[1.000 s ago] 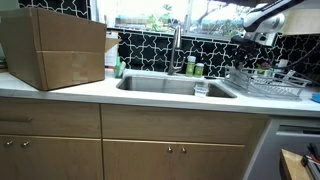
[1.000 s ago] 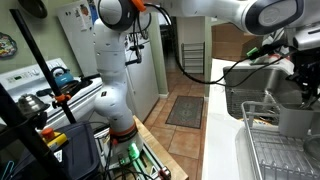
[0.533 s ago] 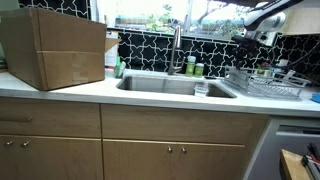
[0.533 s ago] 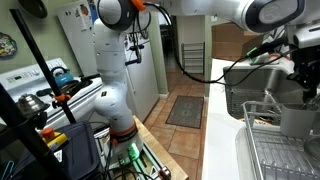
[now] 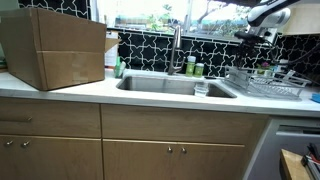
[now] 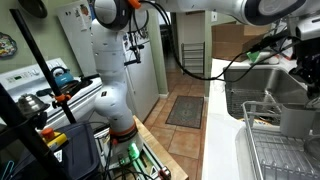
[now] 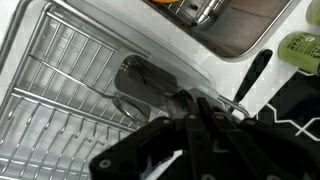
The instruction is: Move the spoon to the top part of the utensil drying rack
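Above the right end of the table [image 5: 60, 92], the tool [image 5: 262, 32] is hovering over the utensil drying rack [image 5: 265, 84], just right of the sink [image 5: 170, 85]. In the wrist view, the tool [image 7: 195, 118] is pointing at a corner of the utensil drying rack [image 7: 60, 90], where a shiny utensil cup [image 7: 145, 85] is sitting. A dark slender handle is running obliquely from just beside the fingertips toward the upper right. Whether the tool is clamping the spoon cannot be told. The open wire grid is lying to the left of the tool, so the carry is judged to be heading that way.
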Robot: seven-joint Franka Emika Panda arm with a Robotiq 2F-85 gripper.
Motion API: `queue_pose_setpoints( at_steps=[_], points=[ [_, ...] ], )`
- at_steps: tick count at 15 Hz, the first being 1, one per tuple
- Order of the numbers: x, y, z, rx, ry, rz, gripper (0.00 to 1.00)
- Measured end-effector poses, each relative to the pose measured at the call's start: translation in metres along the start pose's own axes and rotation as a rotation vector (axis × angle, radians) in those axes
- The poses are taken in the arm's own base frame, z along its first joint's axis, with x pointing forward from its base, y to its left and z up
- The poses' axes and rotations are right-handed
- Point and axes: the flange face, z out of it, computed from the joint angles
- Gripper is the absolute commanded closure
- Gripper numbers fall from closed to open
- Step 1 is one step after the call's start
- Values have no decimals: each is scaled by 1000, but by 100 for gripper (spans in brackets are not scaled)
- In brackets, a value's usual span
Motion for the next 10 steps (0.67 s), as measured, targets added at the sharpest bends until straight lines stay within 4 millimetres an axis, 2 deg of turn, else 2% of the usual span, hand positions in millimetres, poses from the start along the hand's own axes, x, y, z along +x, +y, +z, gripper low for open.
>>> queue_pose_setpoints(
  at_steps=[10],
  points=[
    [21, 19, -91, 100, 3, 49, 98]
  ],
)
